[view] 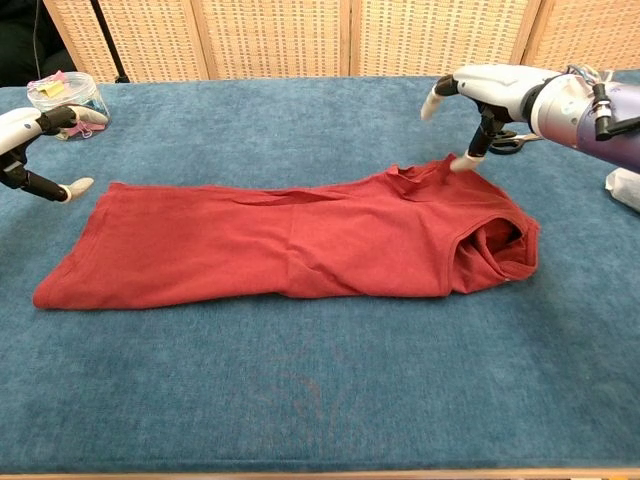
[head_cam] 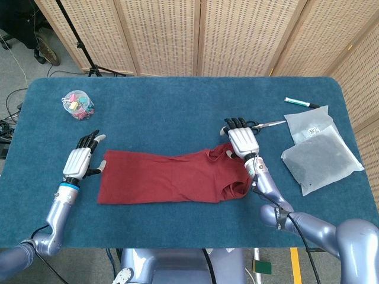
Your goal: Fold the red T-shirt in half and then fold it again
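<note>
The red T-shirt [head_cam: 172,177] [view: 290,240] lies flat on the blue table, folded into a long band, with its collar and sleeve end on the right. My left hand [head_cam: 80,161] [view: 35,140] hovers just off the shirt's left far corner, fingers apart and holding nothing. Over the collar end, my right hand [head_cam: 243,141] [view: 480,95] has its fingers spread. One fingertip [view: 455,163] comes down to the cloth's edge, and no cloth is held between the fingers.
A clear jar of coloured clips [head_cam: 77,105] [view: 65,95] stands at the far left. Scissors [head_cam: 266,124] [view: 510,140] lie just behind my right hand. A marker [head_cam: 302,103] and two plastic bags [head_cam: 320,157] occupy the right side of the table [head_cam: 177,106].
</note>
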Tool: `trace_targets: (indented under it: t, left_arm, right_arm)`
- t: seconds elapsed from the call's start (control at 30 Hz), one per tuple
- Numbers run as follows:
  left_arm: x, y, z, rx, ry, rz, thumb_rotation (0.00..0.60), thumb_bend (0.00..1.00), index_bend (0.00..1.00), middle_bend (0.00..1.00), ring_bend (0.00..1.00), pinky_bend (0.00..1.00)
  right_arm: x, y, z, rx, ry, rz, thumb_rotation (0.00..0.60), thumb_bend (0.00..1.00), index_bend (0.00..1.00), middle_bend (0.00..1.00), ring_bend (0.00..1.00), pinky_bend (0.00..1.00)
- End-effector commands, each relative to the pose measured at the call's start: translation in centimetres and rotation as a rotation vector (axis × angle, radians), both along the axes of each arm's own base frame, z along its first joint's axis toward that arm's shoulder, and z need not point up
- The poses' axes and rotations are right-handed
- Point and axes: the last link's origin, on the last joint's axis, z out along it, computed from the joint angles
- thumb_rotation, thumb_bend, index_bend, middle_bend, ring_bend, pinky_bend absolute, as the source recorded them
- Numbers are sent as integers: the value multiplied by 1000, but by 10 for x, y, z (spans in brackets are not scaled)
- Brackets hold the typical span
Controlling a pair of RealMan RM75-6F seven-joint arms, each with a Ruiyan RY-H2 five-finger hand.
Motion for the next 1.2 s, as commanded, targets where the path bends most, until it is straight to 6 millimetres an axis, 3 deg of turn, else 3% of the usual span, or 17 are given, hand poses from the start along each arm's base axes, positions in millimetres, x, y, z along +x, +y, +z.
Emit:
trace_targets:
  t: [0.03, 0.27, 0.47, 0.7, 1.2]
  left_arm:
    - [1, -1, 2, 6, -2, -5, 600, 403, 0, 0, 0, 0]
    - [4, -2, 7, 14, -15, -11, 600, 402, 0, 0, 0, 0]
    - [2, -5, 14, 6, -10, -9, 600, 403, 0, 0, 0, 0]
    - [-2, -13, 23, -11, 4, -3, 600, 403, 0, 0, 0, 0]
    - [-15, -42, 36, -15, 18, 18, 600, 405, 0, 0, 0, 0]
  right_arm:
    - [0, -1, 1, -32, 12, -16, 600, 0, 0, 0, 0, 37]
    - [2, 1, 10, -72, -4, -17, 600, 0, 0, 0, 0, 37]
    - [-1, 14, 29, -94, -14, 22, 600, 0, 0, 0, 0, 37]
    - [-18, 50, 56, -105, -14, 48, 600, 0, 0, 0, 0, 37]
    - [-70, 158, 108, -103, -34, 77, 600, 0, 0, 0, 0, 37]
